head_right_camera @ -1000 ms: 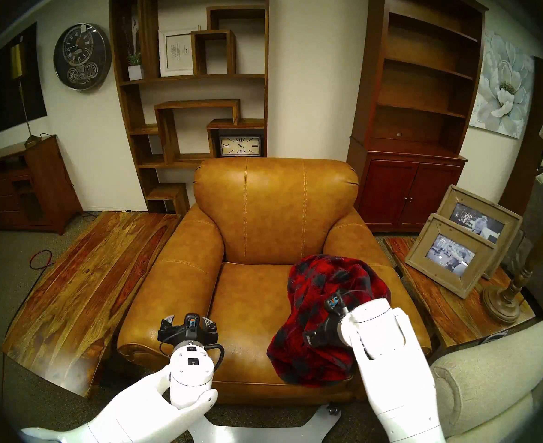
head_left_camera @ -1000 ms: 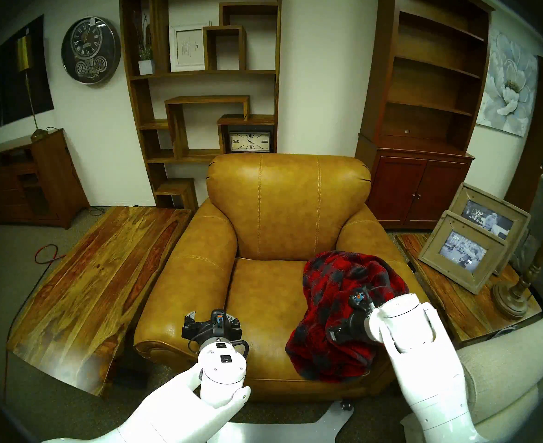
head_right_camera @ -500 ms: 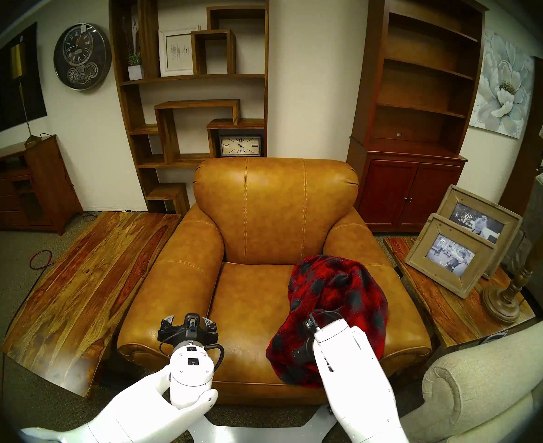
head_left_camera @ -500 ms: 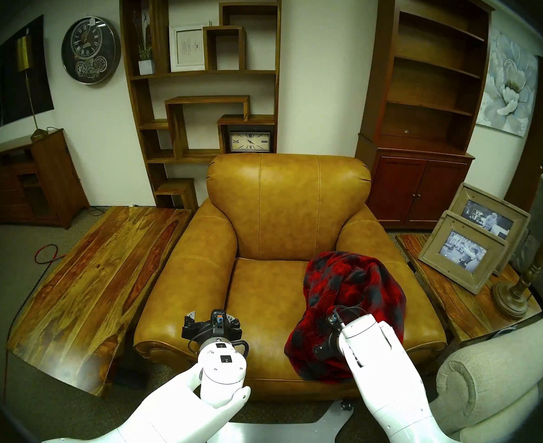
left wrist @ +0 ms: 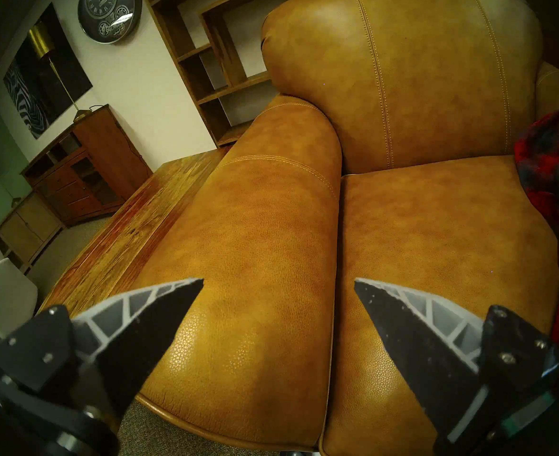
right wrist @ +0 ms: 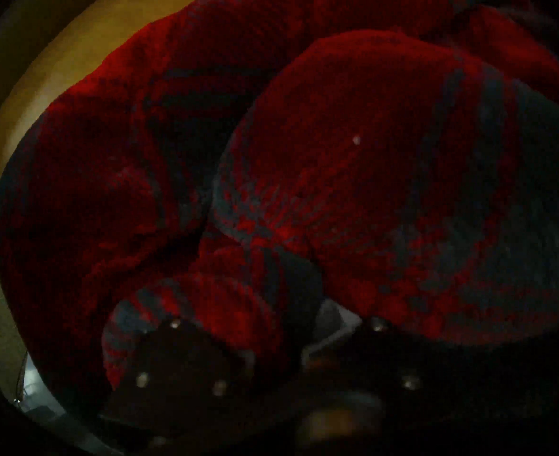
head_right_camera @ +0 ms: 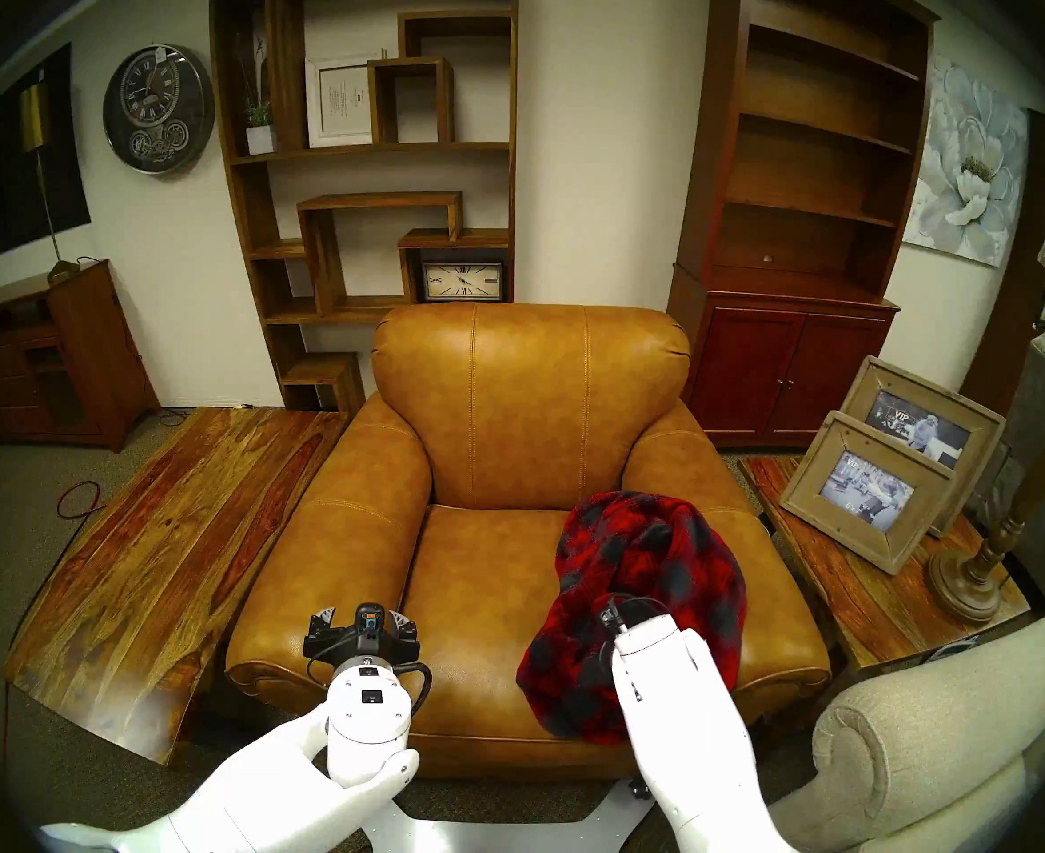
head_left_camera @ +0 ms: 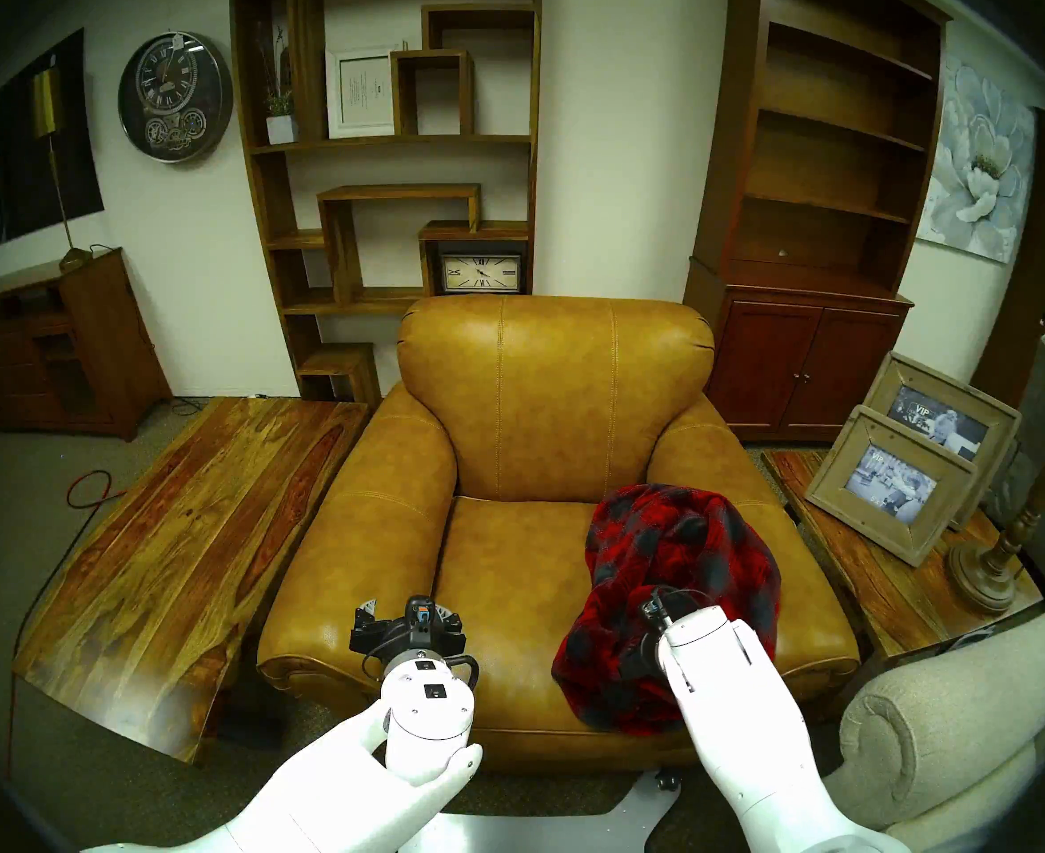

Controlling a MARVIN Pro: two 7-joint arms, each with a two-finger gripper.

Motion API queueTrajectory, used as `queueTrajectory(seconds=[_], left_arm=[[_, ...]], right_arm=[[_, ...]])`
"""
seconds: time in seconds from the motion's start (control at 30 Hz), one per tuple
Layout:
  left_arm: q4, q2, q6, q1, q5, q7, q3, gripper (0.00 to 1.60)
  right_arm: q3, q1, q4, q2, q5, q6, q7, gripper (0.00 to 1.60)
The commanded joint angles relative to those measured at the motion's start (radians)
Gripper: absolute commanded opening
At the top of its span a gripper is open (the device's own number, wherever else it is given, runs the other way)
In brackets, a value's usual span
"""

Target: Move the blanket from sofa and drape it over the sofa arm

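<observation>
Right gripper (head_left_camera: 634, 661) shifted leftward since earlier frame, now buried in blanket (head_left_camera: 686, 587); jaw state cannot be told. Plush red-and-grey plaid bunched on sofa (head_left_camera: 508, 562) seat's right side, against sofa arm (head_left_camera: 815, 599). Left gripper (left wrist: 278, 282) held apart, idle.

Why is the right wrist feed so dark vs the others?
Right wrist view: plaid blanket is close in front of the lens, blocking light; right gripper barely readable. Left wrist view: evenly lit, sharp, glare on the leather armchair. Head views: well lit, fisheye bending, dark rim.
</observation>
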Motion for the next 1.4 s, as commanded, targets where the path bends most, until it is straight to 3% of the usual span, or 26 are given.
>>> queueTrajectory(seconds=[0.0,0.07,0.13,0.3,0.33,0.43,0.53,0.7,0.9,0.97,1.07,1.37], left_arm=[[-0.008,-0.003,-0.001,-0.004,0.001,-0.001,0.001,1.60],[-0.007,-0.003,-0.001,-0.004,0.001,-0.001,0.001,1.60],[-0.006,-0.003,-0.001,-0.004,0.001,-0.001,0.001,1.60],[-0.006,-0.004,-0.001,-0.005,0.001,-0.001,0.001,1.60],[-0.005,-0.004,-0.002,-0.005,0.001,-0.001,0.001,1.60],[-0.005,-0.004,-0.002,-0.005,0.001,-0.001,0.001,1.60],[-0.004,-0.005,-0.002,-0.005,0.001,0.000,0.001,1.60],[-0.002,-0.006,-0.002,-0.005,0.001,0.000,0.001,1.60],[-0.002,-0.007,-0.002,-0.006,0.002,0.000,0.001,1.60],[-0.002,-0.007,-0.002,-0.006,0.002,0.000,0.001,1.60],[-0.002,-0.008,-0.002,-0.006,0.002,0.000,0.001,1.60],[-0.001,-0.009,-0.002,-0.006,0.002,0.000,0.000,1.60]], right_arm=[[0.127,0.095,-0.099,0.096,0.003,-0.041,-0.045,0.00],[0.178,0.136,-0.145,0.139,0.016,-0.032,-0.031,0.00],[0.197,0.126,-0.143,0.131,0.015,-0.038,-0.047,0.00],[0.313,0.190,-0.180,0.200,0.034,-0.013,-0.029,0.00],[0.308,0.181,-0.192,0.192,0.033,-0.009,-0.030,0.00],[0.387,0.172,-0.196,0.239,0.024,-0.008,0.000,0.00],[0.421,0.155,-0.216,0.254,0.024,-0.001,0.021,0.00],[0.515,0.176,-0.233,0.305,0.014,0.006,0.052,0.00],[0.632,0.194,-0.220,0.370,-0.010,0.011,0.092,0.00],[0.634,0.201,-0.212,0.363,-0.028,0.008,0.085,0.00],[0.711,0.226,-0.192,0.403,-0.038,-0.008,0.103,0.00],[0.803,0.314,-0.168,0.458,-0.081,-0.037,0.099,0.00]])
